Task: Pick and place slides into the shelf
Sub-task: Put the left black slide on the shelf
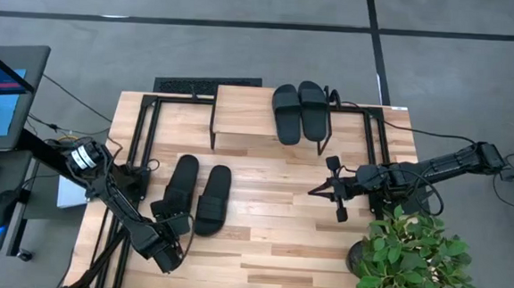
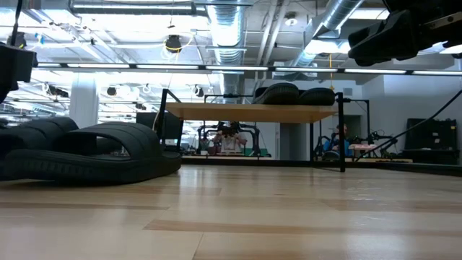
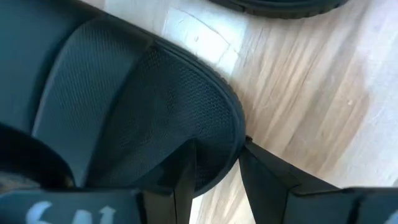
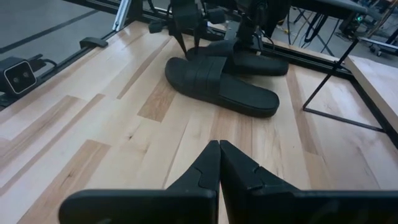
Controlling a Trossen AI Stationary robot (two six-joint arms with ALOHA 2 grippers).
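Note:
Two black slides (image 1: pixel 300 111) lie side by side on the right part of the shelf's light wood top (image 1: pixel 241 116). Two more rest soles down on the table, a left slide (image 1: pixel 181 182) and a right slide (image 1: pixel 213 199). My left gripper (image 1: pixel 170 221) points steeply down at the left slide's near end and is open. In the left wrist view, one finger (image 3: pixel 186 180) stands over the textured footbed and the other (image 3: pixel 267 183) outside the rim (image 3: pixel 233 134). My right gripper (image 4: pixel 219 149) hangs shut above bare table, right of the slides (image 1: pixel 321 191). My left gripper stands astride the rim (image 3: pixel 236 146) at the left slide's near end, coming from above. Whether either finger touches the slide, I cannot tell. The slide lies flat on the table.
A potted plant (image 1: pixel 411 261) stands at the table's near right corner. Black metal frames (image 1: pixel 141 137) run along the table's left and right sides. There is bare wood between the table slides and my right gripper.

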